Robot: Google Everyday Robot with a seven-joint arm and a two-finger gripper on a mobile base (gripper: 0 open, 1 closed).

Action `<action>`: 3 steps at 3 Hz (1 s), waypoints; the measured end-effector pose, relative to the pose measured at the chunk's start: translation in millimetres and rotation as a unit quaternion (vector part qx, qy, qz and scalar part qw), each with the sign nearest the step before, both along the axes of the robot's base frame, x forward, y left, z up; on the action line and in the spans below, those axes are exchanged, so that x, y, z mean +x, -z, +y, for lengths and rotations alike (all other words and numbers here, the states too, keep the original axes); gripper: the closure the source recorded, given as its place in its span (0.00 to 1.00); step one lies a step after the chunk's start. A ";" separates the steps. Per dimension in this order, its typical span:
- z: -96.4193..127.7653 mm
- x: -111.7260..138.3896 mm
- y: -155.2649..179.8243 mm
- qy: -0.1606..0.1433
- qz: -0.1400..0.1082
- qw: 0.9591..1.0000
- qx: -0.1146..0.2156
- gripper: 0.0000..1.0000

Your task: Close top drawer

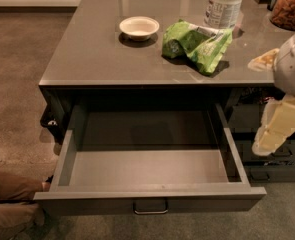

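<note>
Glossy grey countertop (97, 59), top drawer (147, 170) open, cream pincer (273, 134) at right

One counter (87, 59) carries four things: one white bowl (139, 27), one green bag (199, 43), one white tub (224, 6) and one jar (289, 6) of brown pieces (cut off at the edge of view). One top drawer (147, 166) stands pulled out, with one metal pull (150, 207) on its front. One gripper (273, 133) hangs at the right, beside the drawer's right wall. The narrower drawer fronts (287, 156) behind it are partly hidden.
</note>
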State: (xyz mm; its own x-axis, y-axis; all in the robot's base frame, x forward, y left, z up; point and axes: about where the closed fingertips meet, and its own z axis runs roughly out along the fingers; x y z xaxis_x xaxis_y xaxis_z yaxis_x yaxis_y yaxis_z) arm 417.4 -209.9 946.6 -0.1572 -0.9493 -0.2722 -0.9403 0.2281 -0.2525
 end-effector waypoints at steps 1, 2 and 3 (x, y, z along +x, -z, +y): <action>18.1 -14.5 29.5 -0.011 0.004 1.000 0.006 0.00; 39.9 -29.4 69.2 -0.012 0.013 1.000 0.015 0.00; 58.3 -40.6 109.0 -0.008 0.018 1.000 0.017 0.00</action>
State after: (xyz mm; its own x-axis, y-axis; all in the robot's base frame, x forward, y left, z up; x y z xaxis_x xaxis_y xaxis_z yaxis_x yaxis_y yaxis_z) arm 376.9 -151.6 837.5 -0.1522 -0.9419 -0.2995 -0.9525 0.2206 -0.2100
